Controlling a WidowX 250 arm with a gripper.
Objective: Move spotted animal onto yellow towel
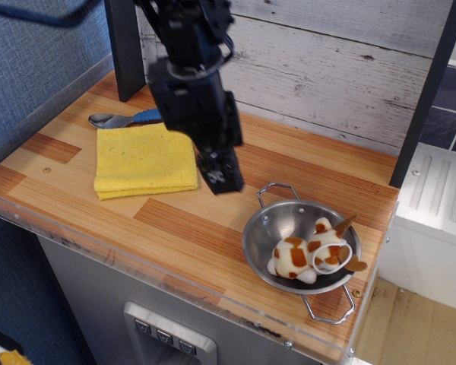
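The spotted animal [311, 255], a white plush with orange-brown patches and a white loop, lies inside a metal colander [267, 228] at the front right of the wooden counter. The yellow towel [143, 160] lies flat at the left of the counter. My black gripper [222, 175] hangs over the counter between the towel and the colander, just right of the towel's right edge and well above and left of the toy. It holds nothing. Its fingers look close together, but the view does not show clearly whether they are open or shut.
A blue-handled metal spoon [115, 119] lies behind the towel, partly hidden by the arm. A grey plank wall runs along the back. A dark post [423, 99] stands at the right rear. The counter's clear front lip [159, 275] runs along the near side.
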